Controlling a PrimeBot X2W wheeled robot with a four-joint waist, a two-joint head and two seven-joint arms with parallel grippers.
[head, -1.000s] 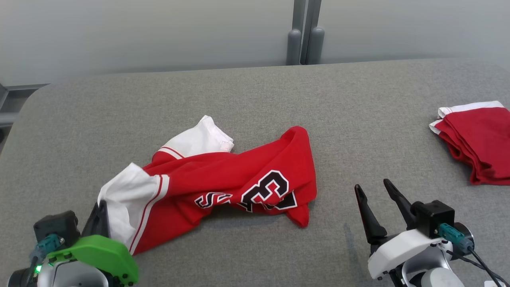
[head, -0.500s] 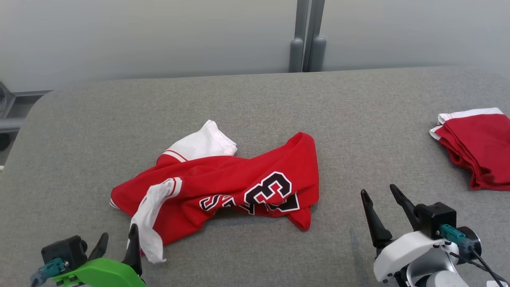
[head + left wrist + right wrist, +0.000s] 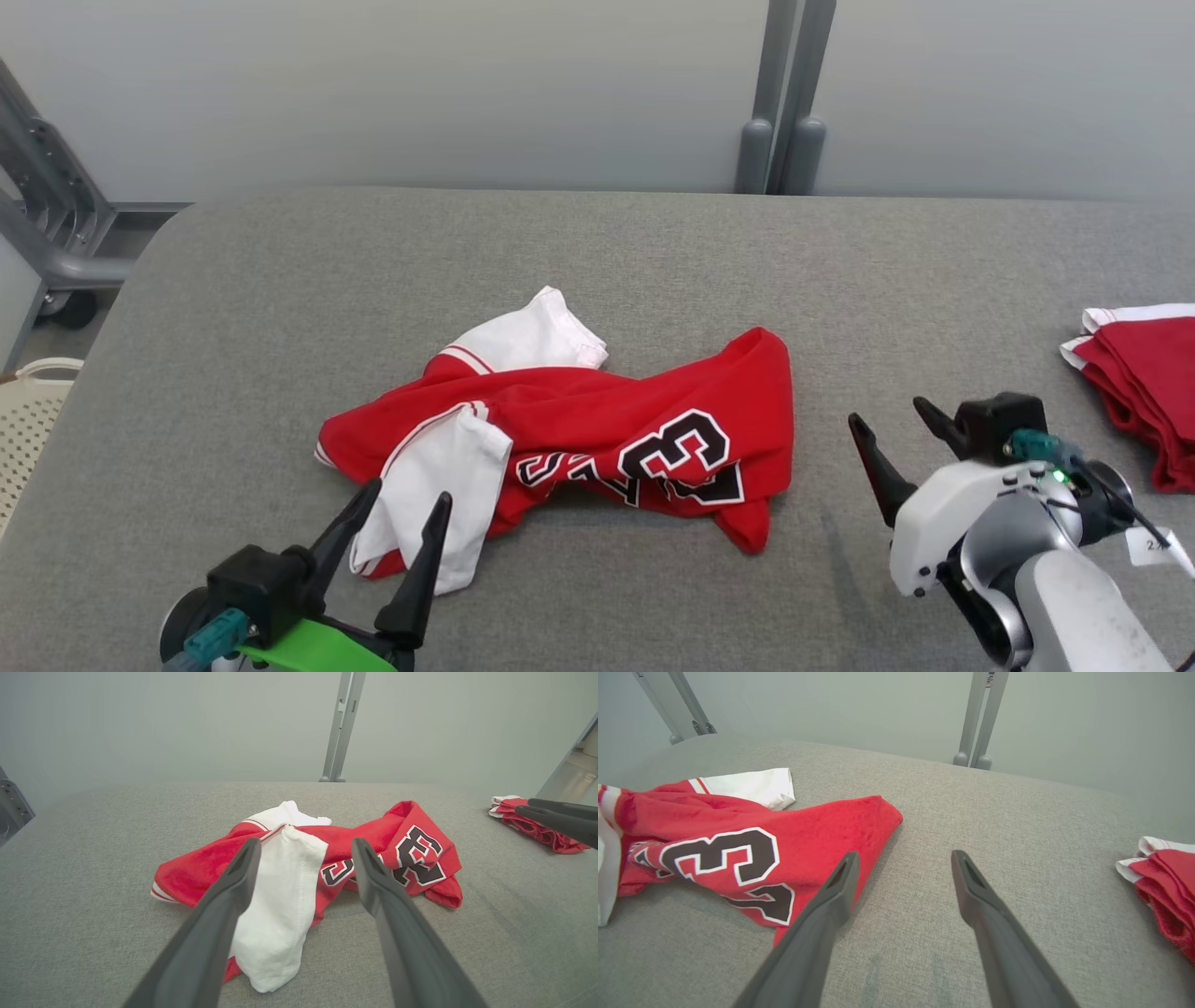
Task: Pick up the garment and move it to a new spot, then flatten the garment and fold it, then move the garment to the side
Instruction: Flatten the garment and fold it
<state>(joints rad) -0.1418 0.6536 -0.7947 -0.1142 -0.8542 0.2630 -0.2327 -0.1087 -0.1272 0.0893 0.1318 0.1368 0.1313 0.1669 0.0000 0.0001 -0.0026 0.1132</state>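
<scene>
The garment (image 3: 597,420) is a red jersey with white sleeves and a black number; it lies crumpled mid-table. One white sleeve (image 3: 439,485) is flopped toward the near edge. My left gripper (image 3: 409,493) hangs open just in front of that sleeve with nothing between its fingers. In the left wrist view the sleeve (image 3: 280,896) lies between and beyond the left gripper (image 3: 306,842). My right gripper (image 3: 887,412) is open and empty, to the right of the garment (image 3: 808,830) over bare table. Its spread shows in the right wrist view (image 3: 905,855).
A folded red and white garment (image 3: 1134,373) rests at the table's right edge. The grey padded table (image 3: 280,261) has rounded corners. A pale basket (image 3: 23,420) and a metal frame (image 3: 47,224) stand off the left side. A grey post (image 3: 784,112) rises behind.
My left gripper has opened and let go of the white sleeve, which dropped onto the table. The head camera has shifted, so the whole scene sits further right.
</scene>
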